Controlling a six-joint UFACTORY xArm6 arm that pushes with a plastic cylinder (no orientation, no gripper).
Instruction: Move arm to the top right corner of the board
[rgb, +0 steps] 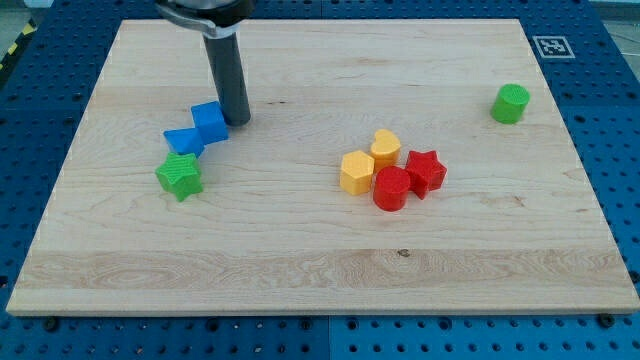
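My tip (238, 120) rests on the wooden board (320, 250) in the upper left part, just right of a blue cube (210, 122). A second blue block (183, 140), wedge-like, touches the cube at its lower left. A green star (180, 176) lies just below them. Near the centre sits a tight cluster: a yellow hexagon (356, 171), a yellow heart-like block (386, 148), a red cylinder (391, 188) and a red star (425, 170). A green cylinder (510, 103) stands alone near the board's right side, below the top right corner (515, 25).
A black-and-white marker tag (552, 46) lies just off the board's top right corner. A blue perforated table (610, 120) surrounds the board on all sides.
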